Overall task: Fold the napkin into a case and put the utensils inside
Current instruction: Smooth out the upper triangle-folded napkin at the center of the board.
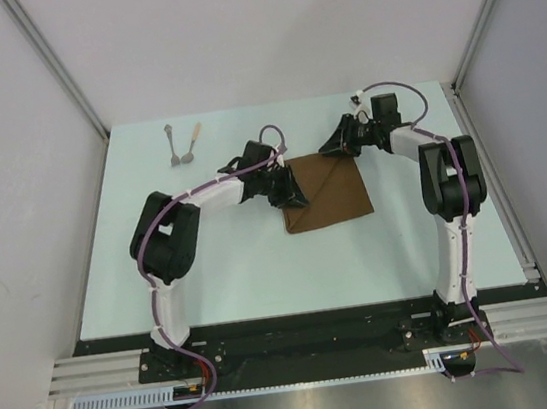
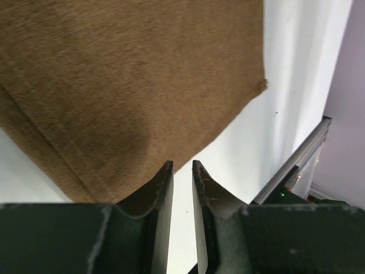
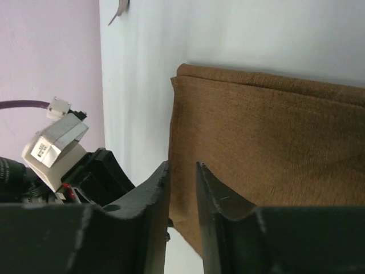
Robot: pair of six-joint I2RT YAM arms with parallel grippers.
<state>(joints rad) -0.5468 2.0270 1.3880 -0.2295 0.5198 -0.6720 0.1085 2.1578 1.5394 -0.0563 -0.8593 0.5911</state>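
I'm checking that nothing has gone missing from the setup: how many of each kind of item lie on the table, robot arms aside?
napkin: 1
utensils: 2, one grey-handled, one tan-handled
total: 3

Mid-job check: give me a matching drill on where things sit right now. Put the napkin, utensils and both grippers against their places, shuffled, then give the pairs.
Things:
1. napkin
2. utensils
3. left gripper
4. right gripper

Places:
A. far left part of the table, away from the napkin
B. at the napkin's far edge
C. middle of the table
D. at the napkin's left edge

Pairs: 1-C, 2-A, 3-D, 4-B
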